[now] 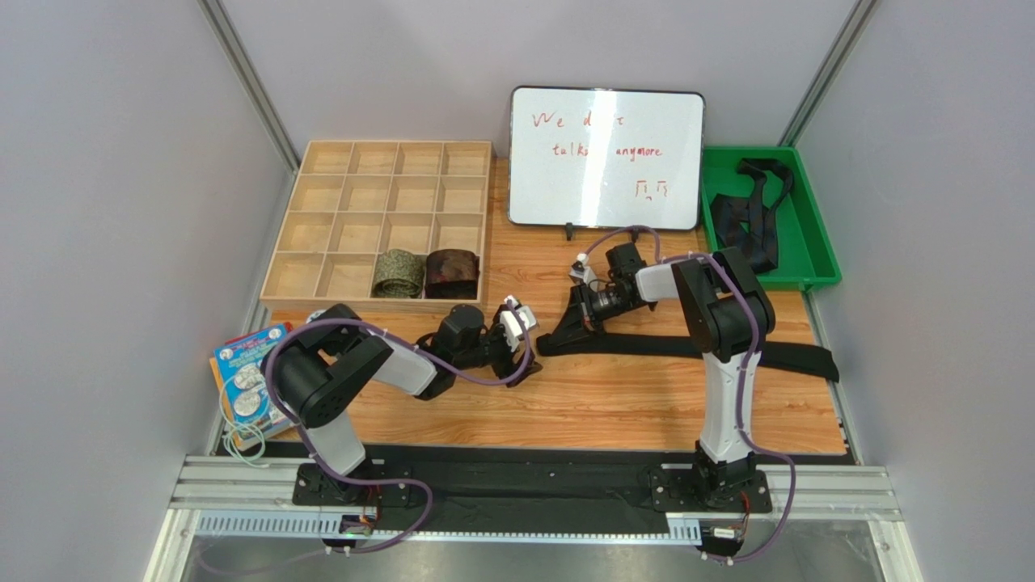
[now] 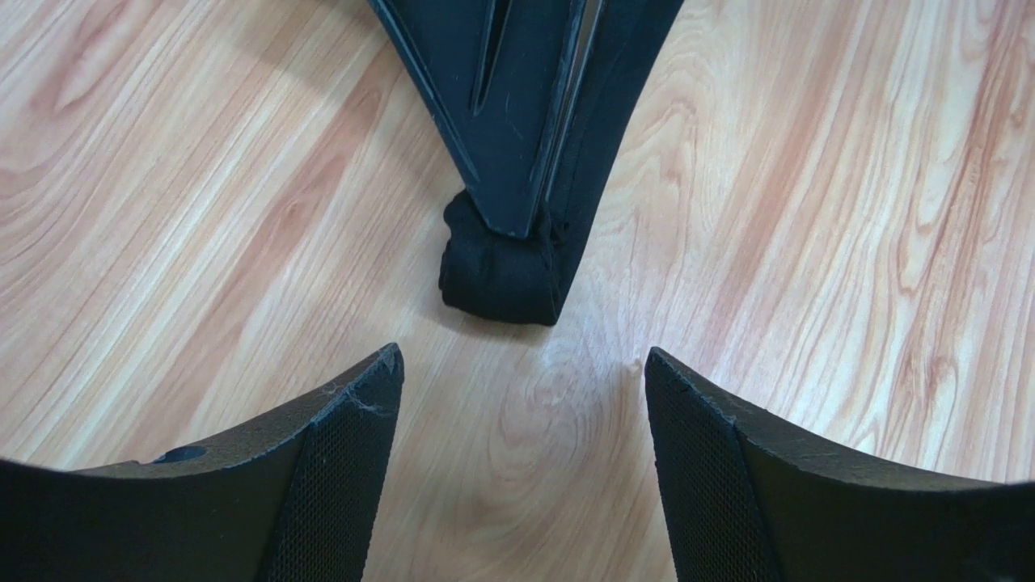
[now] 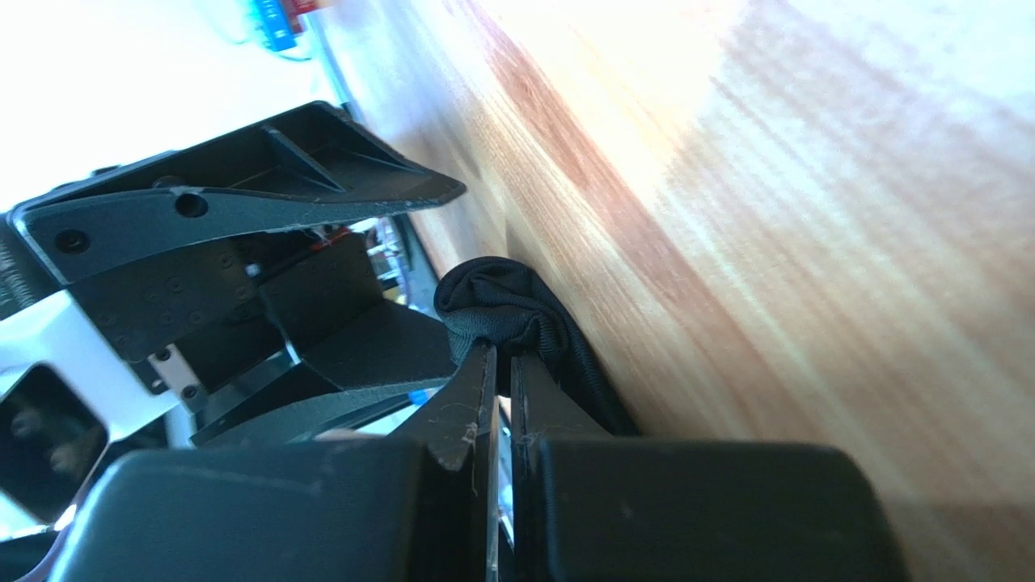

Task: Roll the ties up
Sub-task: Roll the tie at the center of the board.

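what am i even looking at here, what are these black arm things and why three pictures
These are two robot arms bolted at the near edge of a wooden table, each ending in a two-finger gripper. The wide picture comes from a fixed camera above and behind them; the other two come from a camera on each wrist.

A long black fabric necktie lies across the table. The right gripper is shut on its small rolled-up end; the left gripper waits open just in front of that roll.

Behind stand a compartmented wooden tray holding an olive-green rolled tie and a reddish-brown rolled tie, a white whiteboard, and a green plastic bin with more black ties.
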`<move>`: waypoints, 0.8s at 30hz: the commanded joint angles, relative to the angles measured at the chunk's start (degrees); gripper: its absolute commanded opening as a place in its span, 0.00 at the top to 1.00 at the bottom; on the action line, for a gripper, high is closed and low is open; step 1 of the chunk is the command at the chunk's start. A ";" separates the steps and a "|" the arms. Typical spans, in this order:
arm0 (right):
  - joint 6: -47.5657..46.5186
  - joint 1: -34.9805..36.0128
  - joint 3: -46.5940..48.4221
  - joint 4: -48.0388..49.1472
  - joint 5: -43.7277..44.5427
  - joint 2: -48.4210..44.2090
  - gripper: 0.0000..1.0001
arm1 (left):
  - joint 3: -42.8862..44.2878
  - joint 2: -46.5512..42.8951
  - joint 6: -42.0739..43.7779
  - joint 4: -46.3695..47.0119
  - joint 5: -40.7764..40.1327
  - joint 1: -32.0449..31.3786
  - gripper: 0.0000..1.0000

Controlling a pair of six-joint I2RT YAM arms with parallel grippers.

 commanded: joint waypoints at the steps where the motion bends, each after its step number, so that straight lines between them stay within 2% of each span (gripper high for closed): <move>1: 2.59 -0.64 -3.37 6.95 -1.93 2.36 1.00 | 0.70 3.98 -1.37 9.64 4.12 0.20 0.21; 5: 3.83 -1.08 -4.62 8.20 -2.46 2.98 1.00 | 2.55 8.56 -0.05 13.95 4.91 0.02 0.22; 8: 5.32 -1.08 -5.58 10.13 -2.98 2.71 1.00 | 3.78 10.76 1.88 14.66 5.44 -0.50 0.27; 11: 6.56 -1.08 -5.85 12.07 -3.33 2.45 1.00 | 4.74 11.73 4.06 13.79 5.44 -1.20 0.41; 12: 6.91 -1.17 -5.76 12.51 -3.42 2.36 1.00 | 5.10 11.21 5.30 10.30 4.75 -1.64 0.49; 16: 6.74 -1.17 -4.97 12.00 -3.69 0.18 1.00 | 6.59 7.88 10.40 -1.05 3.95 -2.35 0.62; 18: 3.76 -1.17 -2.79 8.75 -3.25 -1.23 0.94 | 7.56 5.69 13.47 -8.06 3.69 -2.61 0.64; 19: 2.27 -1.26 -1.56 3.77 -2.90 -1.94 0.90 | 7.65 5.15 14.62 -9.67 3.68 -2.61 0.65; 20: -1.58 -1.17 -0.50 0.85 -1.50 -3.60 0.82 | 8.17 4.62 15.50 -11.42 3.68 -2.61 0.66; 22: -5.29 -1.43 2.49 -7.39 -0.26 -5.19 0.74 | 9.05 3.48 17.52 -16.79 3.42 -2.61 0.67; 23: -6.61 -1.69 2.93 -9.53 1.66 -7.11 0.63 | 10.10 3.39 18.05 -18.54 3.51 -2.61 0.68; 24: -8.19 -2.13 3.37 -11.20 2.89 -8.00 0.59 | 10.55 2.95 19.10 -21.35 3.68 -2.61 0.70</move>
